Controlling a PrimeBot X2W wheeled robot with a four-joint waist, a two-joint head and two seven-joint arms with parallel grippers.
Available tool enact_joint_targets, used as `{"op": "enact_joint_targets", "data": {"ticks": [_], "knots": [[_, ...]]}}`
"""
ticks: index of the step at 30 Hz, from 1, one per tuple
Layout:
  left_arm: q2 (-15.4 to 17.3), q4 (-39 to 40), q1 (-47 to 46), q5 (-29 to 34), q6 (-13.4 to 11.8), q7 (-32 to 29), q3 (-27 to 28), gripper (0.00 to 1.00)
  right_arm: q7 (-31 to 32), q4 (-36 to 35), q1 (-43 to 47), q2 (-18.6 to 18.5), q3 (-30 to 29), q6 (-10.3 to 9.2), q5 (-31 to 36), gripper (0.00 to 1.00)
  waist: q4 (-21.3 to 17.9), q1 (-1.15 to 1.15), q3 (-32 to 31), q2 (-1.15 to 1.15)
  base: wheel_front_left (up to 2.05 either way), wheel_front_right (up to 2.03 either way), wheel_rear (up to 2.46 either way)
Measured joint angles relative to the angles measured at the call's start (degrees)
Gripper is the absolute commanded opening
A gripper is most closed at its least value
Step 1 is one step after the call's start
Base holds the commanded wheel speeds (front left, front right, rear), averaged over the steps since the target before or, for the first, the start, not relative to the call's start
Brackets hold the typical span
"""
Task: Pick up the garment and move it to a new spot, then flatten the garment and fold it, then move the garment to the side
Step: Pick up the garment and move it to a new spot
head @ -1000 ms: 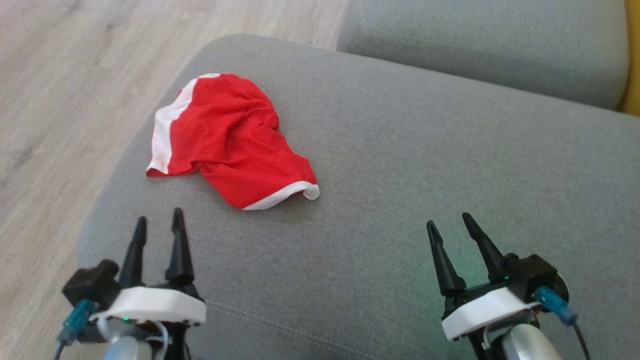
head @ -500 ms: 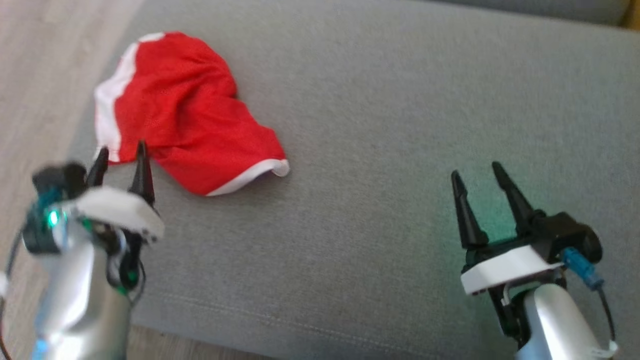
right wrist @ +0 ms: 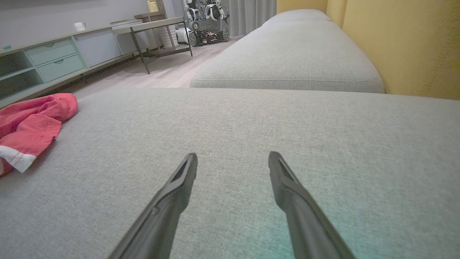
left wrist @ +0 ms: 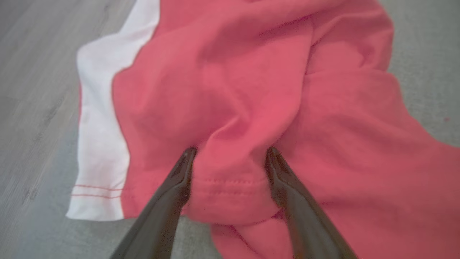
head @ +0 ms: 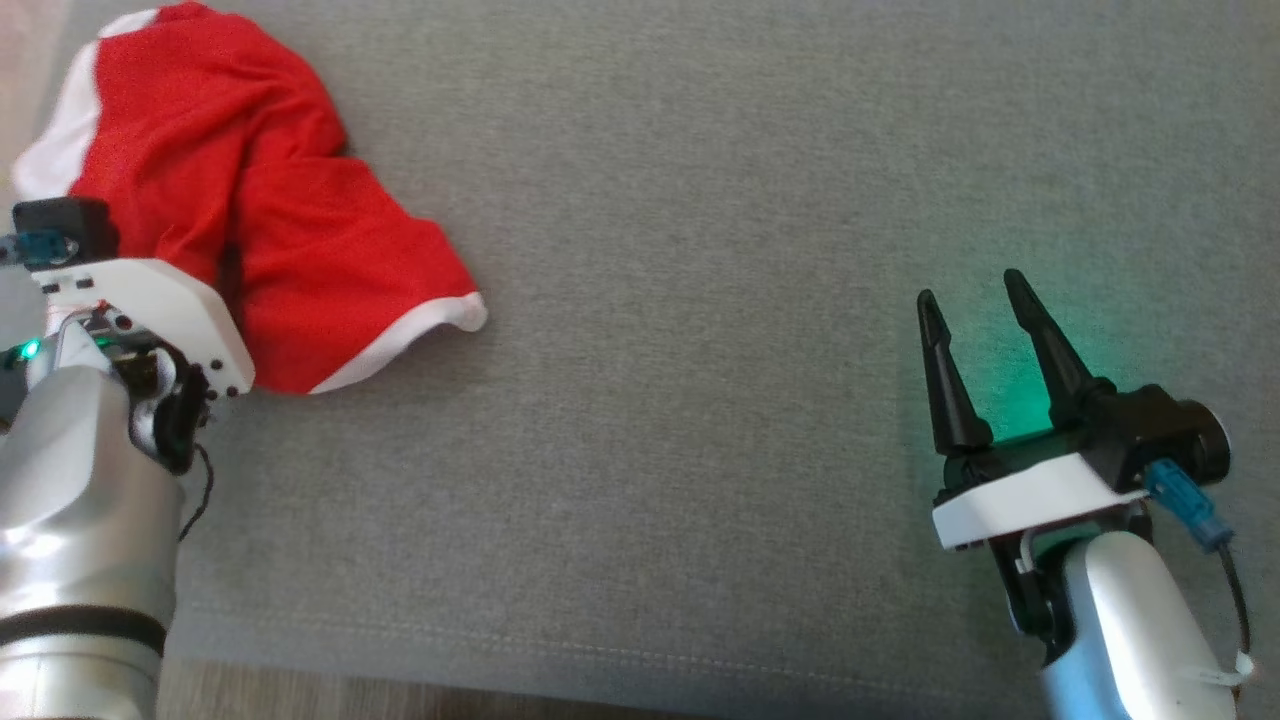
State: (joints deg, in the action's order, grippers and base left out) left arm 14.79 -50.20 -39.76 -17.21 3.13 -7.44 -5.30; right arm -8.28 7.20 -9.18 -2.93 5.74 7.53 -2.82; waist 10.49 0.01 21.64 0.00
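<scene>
At the bottom centre we see our right gripper [right wrist: 233,155], its 2 dark fingers spread apart over the grey cushion [right wrist: 251,122], with nothing between them. The red garment [right wrist: 32,118], white at its hem, lies crumpled at the left edge of the frame. A 2nd cushion [right wrist: 287,61] sits at the top centre, a yellow backrest [right wrist: 402,43] at the upper right, and a pale sideboard [right wrist: 54,61] at the upper left.

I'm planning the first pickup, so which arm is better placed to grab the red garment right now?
Left. The left gripper is open with a hemmed fold of the garment between its fingers, ready to close. The right gripper is open over bare cushion, well apart from the garment.
</scene>
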Motion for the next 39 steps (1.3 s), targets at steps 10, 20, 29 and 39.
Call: {"op": "enact_joint_targets", "data": {"ticks": [10, 20, 29, 39], "knots": [[1.53, -6.83, -5.14, -0.11, 0.90, -1.83, -0.49, 0.00, 0.05, -0.58, -1.18, 0.00, -0.33, 0.00, 0.32, 1.00, -2.49, 0.00, 1.39, 0.00, 0.00, 0.00, 0.00], [0.58, -5.59, -5.12, -3.05, 1.22, 8.31, 0.73, 0.00, -1.40, 2.20, -1.14, 0.01, -0.40, 0.00, -0.25, 1.00, -2.96, -0.01, -2.88, 0.00, 0.00, 0.00, 0.00], [-4.47, 6.89, -4.26, -6.33, 2.34, 12.62, 0.63, 0.00, -2.87, 4.91, -0.65, 0.04, 0.43, 0.00, -2.89, 1.00, -3.78, -0.01, -9.14, 0.00, 0.00, 0.00, 0.00], [-12.16, 19.44, 1.09, -9.10, -2.69, 12.16, -1.87, 0.00, -3.83, 6.25, -0.63, 0.10, 1.45, 0.00, -3.76, 1.00, -8.93, -0.01, -12.87, 0.00, 0.00, 0.00, 0.00]]}}
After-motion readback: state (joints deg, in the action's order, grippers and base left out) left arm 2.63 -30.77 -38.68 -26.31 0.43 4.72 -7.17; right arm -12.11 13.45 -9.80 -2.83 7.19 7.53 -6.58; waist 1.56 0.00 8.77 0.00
